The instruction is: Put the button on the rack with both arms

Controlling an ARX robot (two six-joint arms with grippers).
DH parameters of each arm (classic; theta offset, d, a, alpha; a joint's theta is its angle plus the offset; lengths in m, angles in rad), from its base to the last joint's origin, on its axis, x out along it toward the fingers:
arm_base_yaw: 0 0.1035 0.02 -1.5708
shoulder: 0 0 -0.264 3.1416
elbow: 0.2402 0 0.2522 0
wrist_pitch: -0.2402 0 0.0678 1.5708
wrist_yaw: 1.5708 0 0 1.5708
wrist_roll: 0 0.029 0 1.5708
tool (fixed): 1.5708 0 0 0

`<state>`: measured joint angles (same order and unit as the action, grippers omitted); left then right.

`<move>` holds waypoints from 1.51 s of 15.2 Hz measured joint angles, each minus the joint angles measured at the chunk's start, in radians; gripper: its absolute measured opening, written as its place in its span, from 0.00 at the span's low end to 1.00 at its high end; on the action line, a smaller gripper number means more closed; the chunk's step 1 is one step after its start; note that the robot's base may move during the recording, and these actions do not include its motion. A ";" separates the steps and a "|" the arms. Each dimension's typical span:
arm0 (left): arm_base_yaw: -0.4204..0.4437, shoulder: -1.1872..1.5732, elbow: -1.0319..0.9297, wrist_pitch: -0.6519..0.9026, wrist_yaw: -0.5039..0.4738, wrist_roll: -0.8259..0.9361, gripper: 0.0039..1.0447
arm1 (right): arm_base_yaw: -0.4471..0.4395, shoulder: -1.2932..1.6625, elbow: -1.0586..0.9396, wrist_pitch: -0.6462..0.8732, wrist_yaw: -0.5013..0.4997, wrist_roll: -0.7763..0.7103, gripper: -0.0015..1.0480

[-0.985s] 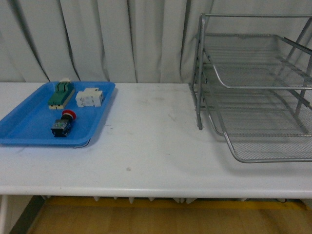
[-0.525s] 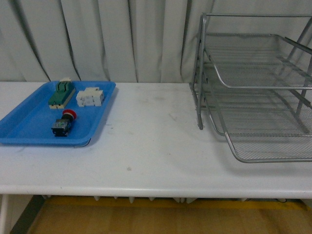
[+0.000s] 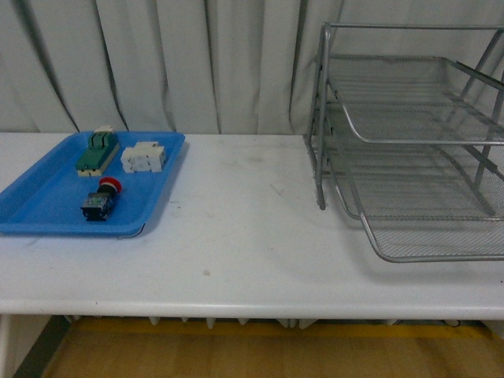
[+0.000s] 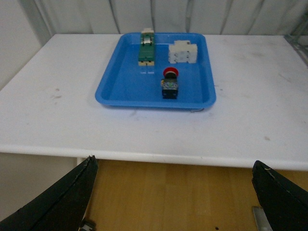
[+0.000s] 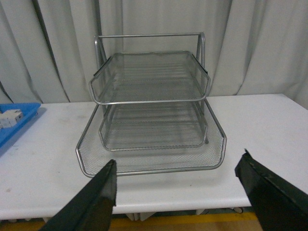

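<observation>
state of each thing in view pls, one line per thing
button: lying on its side in the blue tray, not gripped
white terminal block: resting in the blue tray
green-and-beige component: resting in the blue tray
rack: upright on the table, nothing visible in its tiers
left gripper: fingers wide open, holding nothing
right gripper: fingers wide open, holding nothing
</observation>
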<state>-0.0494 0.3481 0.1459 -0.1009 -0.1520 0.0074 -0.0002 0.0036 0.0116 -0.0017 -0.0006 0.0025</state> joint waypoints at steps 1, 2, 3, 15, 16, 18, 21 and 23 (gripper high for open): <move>0.034 0.168 0.035 0.126 0.021 0.008 0.94 | 0.000 0.000 0.000 -0.002 0.001 0.000 0.79; 0.045 0.346 0.087 0.245 0.051 0.027 0.94 | 0.000 0.000 0.000 -0.002 0.001 0.000 0.91; 0.053 0.534 0.161 0.344 0.087 0.034 0.94 | 0.000 0.000 0.000 -0.002 0.001 0.000 0.95; 0.104 1.895 1.316 0.046 0.208 0.069 0.94 | 0.000 0.000 0.000 -0.002 0.001 0.000 0.94; 0.106 1.936 1.380 0.030 0.205 0.066 0.94 | 0.000 0.000 0.000 -0.002 0.001 0.000 0.94; 0.106 1.994 1.444 0.006 0.201 0.058 0.94 | 0.000 0.000 0.000 -0.002 0.001 0.000 0.94; 0.107 2.089 1.501 -0.009 0.171 0.046 0.94 | 0.000 0.000 0.000 -0.002 0.001 0.000 0.94; 0.111 2.111 1.520 -0.025 0.155 0.037 0.82 | 0.000 0.000 0.000 -0.002 0.001 0.000 0.94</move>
<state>0.0620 2.4588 1.6657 -0.1257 0.0032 0.0448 -0.0002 0.0036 0.0113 -0.0036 0.0002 0.0029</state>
